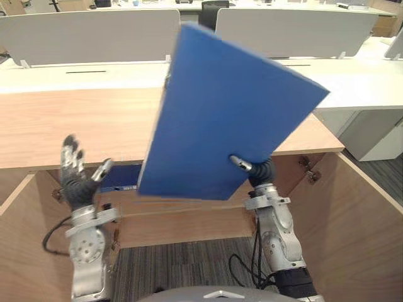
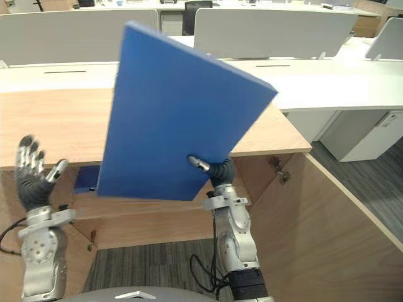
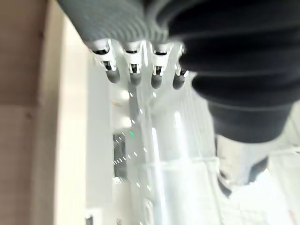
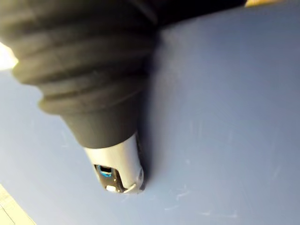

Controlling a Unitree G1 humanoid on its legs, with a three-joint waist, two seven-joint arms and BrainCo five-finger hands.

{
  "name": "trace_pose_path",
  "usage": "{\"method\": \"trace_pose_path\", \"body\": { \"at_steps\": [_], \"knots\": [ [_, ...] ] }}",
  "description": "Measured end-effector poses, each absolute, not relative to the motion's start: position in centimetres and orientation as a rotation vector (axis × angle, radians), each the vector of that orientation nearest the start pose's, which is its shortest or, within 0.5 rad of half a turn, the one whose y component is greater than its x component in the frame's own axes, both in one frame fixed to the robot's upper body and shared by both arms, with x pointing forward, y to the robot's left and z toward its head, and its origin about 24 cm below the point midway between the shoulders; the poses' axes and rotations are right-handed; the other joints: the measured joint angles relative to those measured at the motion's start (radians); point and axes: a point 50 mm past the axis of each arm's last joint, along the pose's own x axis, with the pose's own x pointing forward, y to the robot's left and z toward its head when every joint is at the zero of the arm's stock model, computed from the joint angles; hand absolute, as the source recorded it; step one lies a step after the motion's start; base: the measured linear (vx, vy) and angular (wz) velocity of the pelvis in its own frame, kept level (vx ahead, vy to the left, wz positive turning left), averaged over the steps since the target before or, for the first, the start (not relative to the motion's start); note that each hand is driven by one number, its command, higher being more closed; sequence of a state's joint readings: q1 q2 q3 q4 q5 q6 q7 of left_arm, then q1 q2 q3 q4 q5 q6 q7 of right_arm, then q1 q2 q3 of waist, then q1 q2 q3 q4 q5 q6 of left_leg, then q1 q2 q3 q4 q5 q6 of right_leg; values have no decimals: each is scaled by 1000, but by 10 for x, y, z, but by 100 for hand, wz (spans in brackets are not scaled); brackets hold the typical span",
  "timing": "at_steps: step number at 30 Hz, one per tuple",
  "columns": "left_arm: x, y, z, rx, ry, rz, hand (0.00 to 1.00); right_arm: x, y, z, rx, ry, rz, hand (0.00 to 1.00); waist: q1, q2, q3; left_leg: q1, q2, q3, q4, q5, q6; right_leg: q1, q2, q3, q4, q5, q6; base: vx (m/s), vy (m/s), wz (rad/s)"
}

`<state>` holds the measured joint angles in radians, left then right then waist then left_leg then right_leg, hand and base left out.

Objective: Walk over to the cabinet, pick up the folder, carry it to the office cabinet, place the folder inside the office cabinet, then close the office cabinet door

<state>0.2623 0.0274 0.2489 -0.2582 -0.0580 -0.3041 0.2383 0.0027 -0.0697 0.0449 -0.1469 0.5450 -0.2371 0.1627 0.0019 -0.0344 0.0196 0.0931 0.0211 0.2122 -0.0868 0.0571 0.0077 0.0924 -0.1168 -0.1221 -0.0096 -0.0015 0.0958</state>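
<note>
The blue folder [image 1: 233, 107] is raised above the near edge of the wooden counter [image 1: 75, 126]. Its long axis stands nearly upright, the top leaning away to my right. My right hand [image 1: 259, 171] pinches its lower edge: the thumb is pressed on the near face, the other fingers hidden behind. My left hand [image 1: 77, 182] hovers well apart by the counter's near left edge, fingers [image 1: 70, 151] spread and empty. The office cabinet's opening lies below the folder under the counter, its door [image 1: 356, 226] swung wide. As I judge it, the folder must come down and lean forward to go in.

cabinet opening [image 1: 182, 220] free below wooden top [image 1: 75, 126] | blue folder [image 1: 233, 107] tilted across front | doors [image 1: 371, 233] flank both sides
</note>
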Motion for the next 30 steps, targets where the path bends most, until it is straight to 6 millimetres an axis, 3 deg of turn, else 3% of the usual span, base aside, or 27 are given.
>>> {"method": "trace_pose_path", "body": {
  "at_steps": [4,9,15,20,24,30],
  "knots": [
    [167,250,69,62,-268,631,0,245,-160,99,450,-409,154,100,4,0,0,-5,-1,-8,0,-1,-2,0,-2,-7,0,-5,-4,-3,4,6],
    [159,253,46,40,-160,681,0,237,-165,106,469,-445,100,100,7,0,0,-7,-1,-25,0,-2,-5,8,-3,-28,-1,-8,0,2,-1,10],
    [139,251,-10,13,125,697,0,232,-174,102,389,-431,9,100,10,1,0,-9,-1,-26,0,-2,-5,8,-3,-30,-3,-9,1,0,0,0],
    [109,238,-78,-31,496,661,0,229,-168,95,381,-394,-3,100,12,0,3,-10,0,-26,0,-6,-9,8,-3,-31,-4,-14,0,0,0,0],
    [85,227,-112,-56,699,639,0,229,-161,94,353,-387,8,100,12,-7,10,-11,4,-25,0,-9,-12,7,-1,-29,-5,-17,-3,0,0,0],
    [65,218,-140,3,905,515,0,227,-134,96,313,-382,121,100,7,-8,16,-20,10,-15,1,-10,-12,-9,2,-17,-5,-11,-2,7,-2,-5]
  ]
}}
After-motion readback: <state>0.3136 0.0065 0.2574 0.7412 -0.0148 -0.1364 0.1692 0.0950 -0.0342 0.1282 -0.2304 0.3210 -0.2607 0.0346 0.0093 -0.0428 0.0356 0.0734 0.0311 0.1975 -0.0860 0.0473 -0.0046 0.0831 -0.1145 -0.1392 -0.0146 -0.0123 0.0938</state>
